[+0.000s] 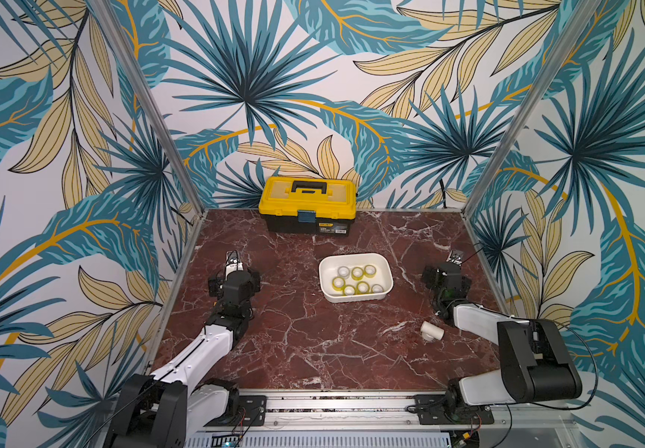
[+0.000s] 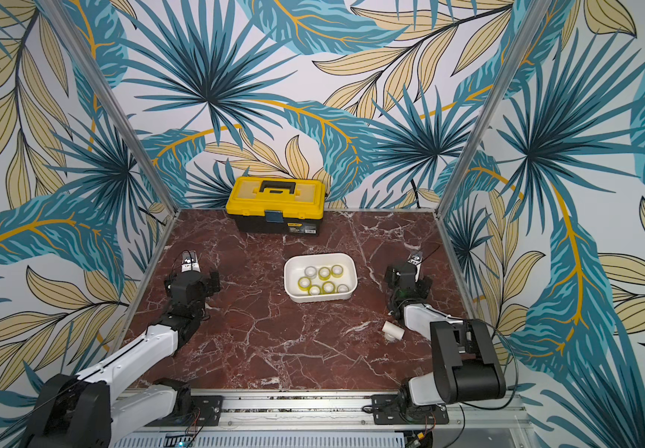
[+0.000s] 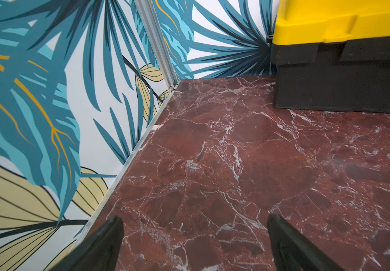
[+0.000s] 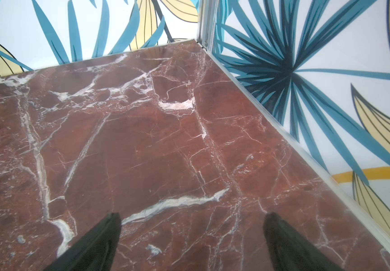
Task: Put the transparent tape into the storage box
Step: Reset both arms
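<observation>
On the desk, the storage box sits between the left tool and right tool, both spread wide and empty. The transparent tape, seemingly seven rolls, lies inside it. Best now: hold clear, leaving the white pipe fitting alone.

left arm / right arm: white shells, black joints | cables: black | left hand: black fingers

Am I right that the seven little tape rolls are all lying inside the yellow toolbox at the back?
Not quite. The seven tape rolls are all lying inside the white storage box in the middle, not in the yellow toolbox at the back, whose lid is down. Both top views show this.
</observation>
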`<act>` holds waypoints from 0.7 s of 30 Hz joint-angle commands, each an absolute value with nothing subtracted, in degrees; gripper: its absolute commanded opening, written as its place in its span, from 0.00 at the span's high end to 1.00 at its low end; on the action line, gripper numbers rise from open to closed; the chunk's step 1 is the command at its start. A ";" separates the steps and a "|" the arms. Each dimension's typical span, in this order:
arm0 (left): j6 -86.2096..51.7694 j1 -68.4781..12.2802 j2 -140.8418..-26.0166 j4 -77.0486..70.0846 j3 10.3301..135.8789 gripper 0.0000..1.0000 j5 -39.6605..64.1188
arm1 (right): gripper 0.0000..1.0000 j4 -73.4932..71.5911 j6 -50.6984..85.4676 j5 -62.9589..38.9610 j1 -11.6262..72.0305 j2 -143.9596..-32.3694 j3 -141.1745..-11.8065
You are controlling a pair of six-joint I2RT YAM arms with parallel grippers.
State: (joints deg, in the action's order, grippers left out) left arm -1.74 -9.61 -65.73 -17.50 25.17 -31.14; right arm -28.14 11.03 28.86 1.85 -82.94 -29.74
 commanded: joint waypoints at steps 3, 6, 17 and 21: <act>-1.47 -7.66 -73.13 -32.85 23.03 0.00 -26.61 | 0.00 -31.69 9.83 30.22 2.45 -83.88 -31.29; -0.99 -7.41 -77.06 -37.37 23.24 0.00 -24.80 | 0.00 -32.65 9.71 29.72 2.46 -83.43 -30.60; 0.42 -4.40 -86.04 -51.12 20.74 0.00 -16.74 | 0.00 -55.44 4.65 18.33 2.37 -85.49 -19.34; 0.63 -4.31 -86.85 -49.52 21.94 0.00 -15.63 | 0.00 -52.59 3.80 17.30 2.37 -86.29 -21.53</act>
